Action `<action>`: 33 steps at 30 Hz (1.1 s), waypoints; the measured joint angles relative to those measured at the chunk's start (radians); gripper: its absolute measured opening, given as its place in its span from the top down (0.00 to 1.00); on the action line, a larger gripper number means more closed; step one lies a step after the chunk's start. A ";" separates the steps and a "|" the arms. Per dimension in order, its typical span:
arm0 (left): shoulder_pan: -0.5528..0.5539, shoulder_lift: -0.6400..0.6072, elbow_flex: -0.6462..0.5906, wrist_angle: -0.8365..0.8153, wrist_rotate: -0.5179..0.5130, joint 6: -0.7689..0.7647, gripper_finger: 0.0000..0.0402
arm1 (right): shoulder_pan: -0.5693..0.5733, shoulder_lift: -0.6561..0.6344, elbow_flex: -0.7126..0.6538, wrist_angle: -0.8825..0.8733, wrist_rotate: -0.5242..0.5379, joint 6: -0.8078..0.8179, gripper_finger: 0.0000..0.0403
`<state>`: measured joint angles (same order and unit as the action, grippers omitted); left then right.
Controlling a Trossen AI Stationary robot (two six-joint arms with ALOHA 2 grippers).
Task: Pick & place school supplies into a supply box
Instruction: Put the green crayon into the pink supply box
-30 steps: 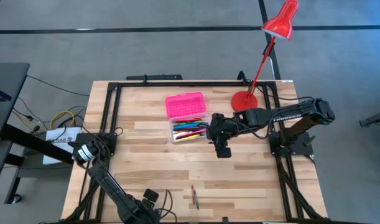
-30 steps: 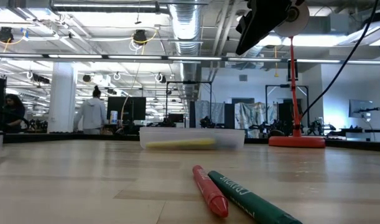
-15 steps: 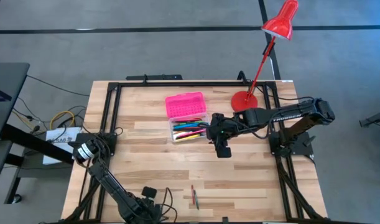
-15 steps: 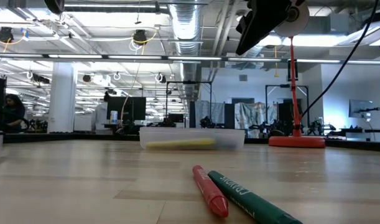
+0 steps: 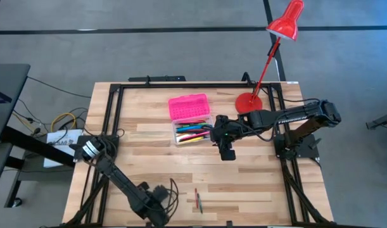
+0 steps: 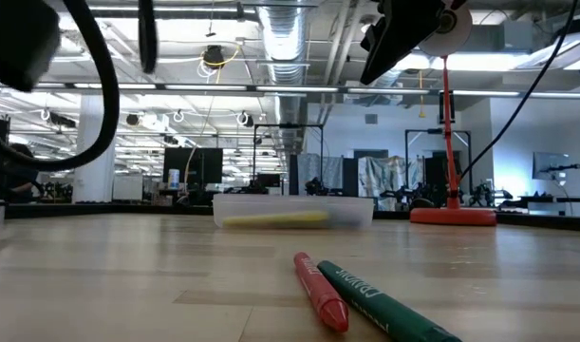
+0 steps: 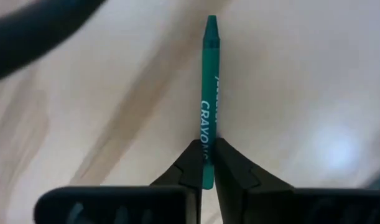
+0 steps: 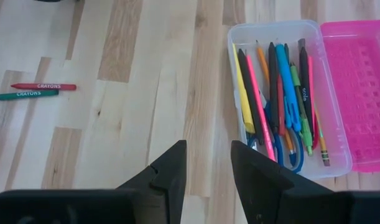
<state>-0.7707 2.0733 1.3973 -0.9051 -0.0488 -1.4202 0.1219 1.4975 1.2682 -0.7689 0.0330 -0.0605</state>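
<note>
Left wrist view: gripper (image 7: 206, 163) around green crayon (image 7: 209, 93)

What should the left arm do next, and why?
Probably lift and carry toward the open, pink-lidded clear plastic supply box: the left gripper looks shut on a green paper-wrapped crayon, far from the box.
</note>
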 joint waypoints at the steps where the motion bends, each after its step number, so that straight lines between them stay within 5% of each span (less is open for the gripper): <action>1: 0.007 -0.001 -0.004 -0.001 0.001 -0.060 0.95 | 0.000 0.000 0.000 0.002 0.000 0.000 0.71; 15: 0.095 0.000 -0.009 -0.007 0.023 -0.683 0.93 | 0.000 0.000 0.000 0.018 0.002 0.034 0.71; 24: 0.114 -0.001 -0.011 -0.012 -0.020 -0.869 0.86 | 0.001 0.000 0.000 0.014 0.002 0.028 0.71; 33: 0.121 -0.007 -0.007 -0.024 -0.036 -0.652 0.85 | 0.000 0.000 0.000 0.014 0.002 0.007 0.71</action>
<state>-0.6498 2.0667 1.3902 -0.9288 -0.0851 -2.0719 0.1223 1.4975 1.2682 -0.7551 0.0349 -0.0534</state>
